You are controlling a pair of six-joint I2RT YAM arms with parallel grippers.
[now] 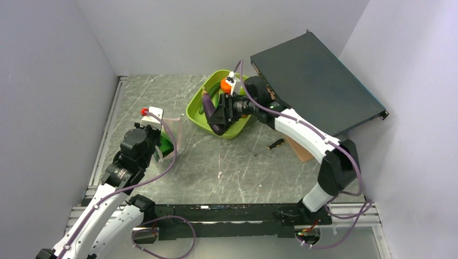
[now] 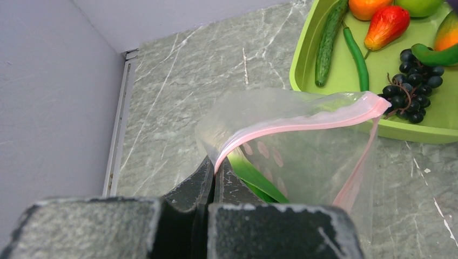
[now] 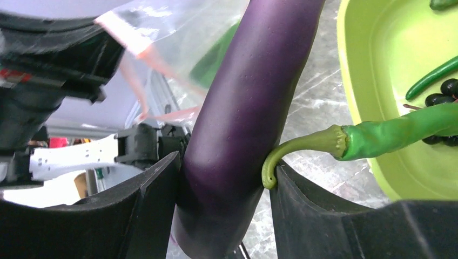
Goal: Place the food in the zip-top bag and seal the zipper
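My left gripper (image 2: 216,172) is shut on the pink zipper (image 2: 302,125) at one corner of the clear zip-top bag (image 2: 302,156), holding its mouth open; a green leaf-like food piece (image 2: 256,181) lies inside. My right gripper (image 3: 224,162) is shut on the purple eggplant (image 3: 248,108) over the tray's left edge (image 1: 193,113). A green pepper (image 3: 399,132) has its curled stem caught between the eggplant and the right finger. In the lime tray (image 2: 345,70) lie a cucumber (image 2: 329,40), green pod (image 2: 356,56), grapes (image 2: 413,86), red pepper (image 2: 386,27), orange (image 2: 367,6) and apple (image 2: 418,5).
A black flat box (image 1: 318,86) leans at the back right, propped on a brown block (image 1: 300,148). A black-and-yellow-handled screwdriver (image 1: 275,144) lies on the marble tabletop beside the right arm. Grey walls close in left, back and right.
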